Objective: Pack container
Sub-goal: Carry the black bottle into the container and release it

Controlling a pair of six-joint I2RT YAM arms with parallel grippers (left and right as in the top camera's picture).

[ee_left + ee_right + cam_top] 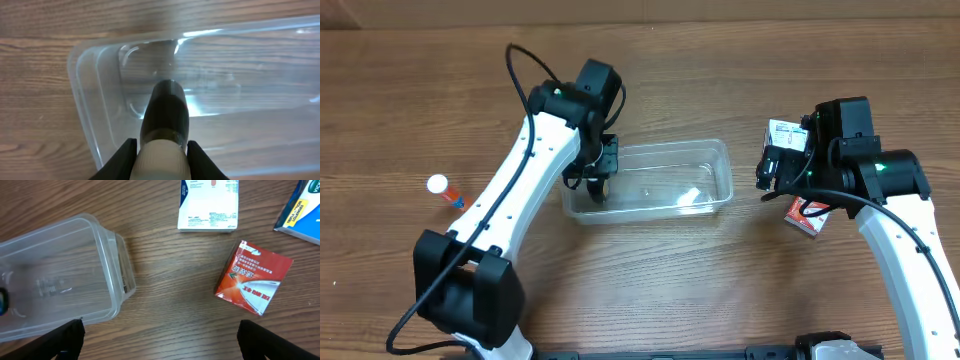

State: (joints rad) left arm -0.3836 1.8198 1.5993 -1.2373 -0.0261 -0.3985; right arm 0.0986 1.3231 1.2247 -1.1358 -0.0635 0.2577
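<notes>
The clear container [725, 172] lies in the middle of the table. My left gripper [599, 186] is over its left end, shut on a dark bottle with a white cap [165, 112]. In the left wrist view the fingers [160, 150] clamp the cap and the bottle points down into the container [260, 55]. My right gripper [767, 172] is open and empty, above bare table to the right of the container. In the right wrist view its fingers [160, 337] are spread wide, with the container's end [107, 265] at the left.
A red box [252, 277] lies right of the container, also seen in the overhead view [807, 214]. A white box [209, 205] lies beyond it, and a blue box [302, 210] is at the edge. A small white-capped orange bottle [444, 190] lies far left.
</notes>
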